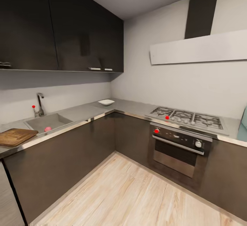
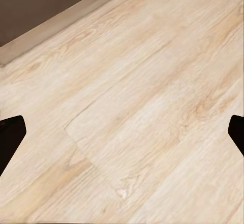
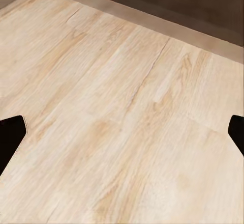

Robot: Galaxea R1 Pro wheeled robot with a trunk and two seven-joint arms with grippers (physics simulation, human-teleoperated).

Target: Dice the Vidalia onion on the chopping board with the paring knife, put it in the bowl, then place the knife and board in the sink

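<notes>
Both wrist views look down on pale wood floor, the left jaws [image 2: 122, 132] and right jaws [image 3: 122, 132] spread apart and empty. Ahead to the left, the Vidalia onion [image 1: 47, 129] lies in the sink [image 1: 61, 118], beside the chopping board [image 1: 15, 136]; the bowl [image 1: 106, 102] sits farther along the surface [image 1: 82, 111]. The left arm looks nearer.

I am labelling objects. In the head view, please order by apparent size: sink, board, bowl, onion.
1. sink
2. board, though it is nearer the camera and cut by the picture edge, so this rank is unsure
3. bowl, farther away
4. onion
</notes>
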